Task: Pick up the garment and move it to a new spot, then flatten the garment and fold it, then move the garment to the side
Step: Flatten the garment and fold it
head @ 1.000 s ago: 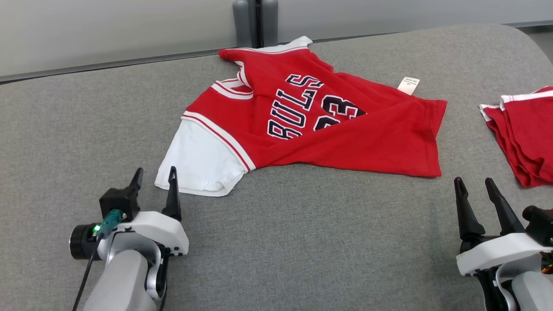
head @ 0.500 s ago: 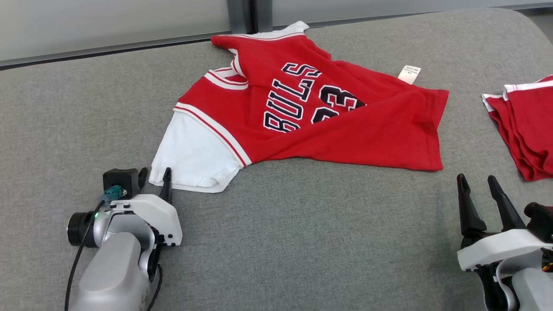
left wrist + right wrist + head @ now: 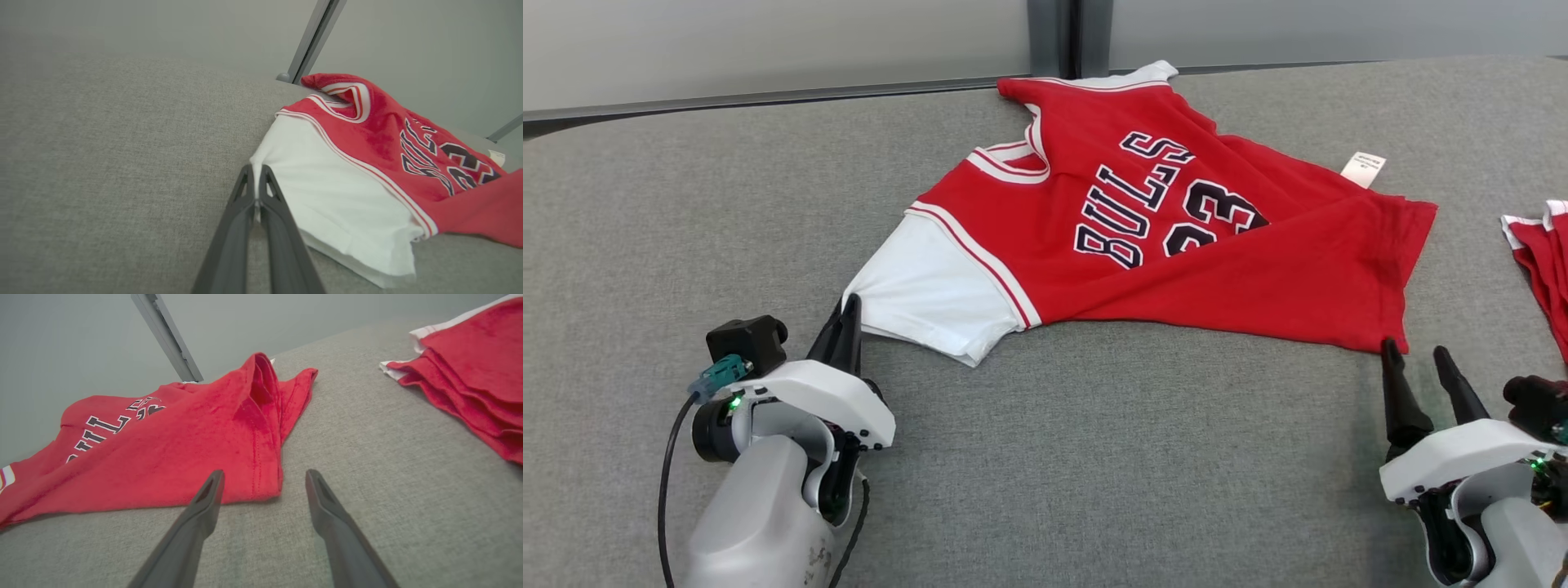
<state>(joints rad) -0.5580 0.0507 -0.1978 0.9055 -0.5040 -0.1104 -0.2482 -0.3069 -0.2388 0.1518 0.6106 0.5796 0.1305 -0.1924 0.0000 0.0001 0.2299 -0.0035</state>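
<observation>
**A:** What is the left gripper (image 3: 848, 312) doing?

**B:** Its 2 fingers are pinched together on the corner of the white sleeve (image 3: 931, 290). The left wrist view shows a sliver of white between them, though how deep that bite goes is hard to tell.

**A:** And the right gripper (image 3: 1414, 353)?

**B:** Spread wide and holding nothing, its tips just short of the red hem corner (image 3: 1390, 331).

**A:** Where does the jersey (image 3: 1176, 237) lie?

**B:** Rumpled on the grey cushion (image 3: 1094, 457), with 1 shoulder just in front of the dark post (image 3: 1068, 37). The sleeve trails left of the post and the hem right of it. A folded red stack (image 3: 1543, 261) sits farther right.

**A:** How should it handle?

**B:** Probably light, limp and stretchy, so it would sag and bunch from 1 pinch. Holding 2 corners, sleeve and hem, should keep it spread when lifted.
</observation>
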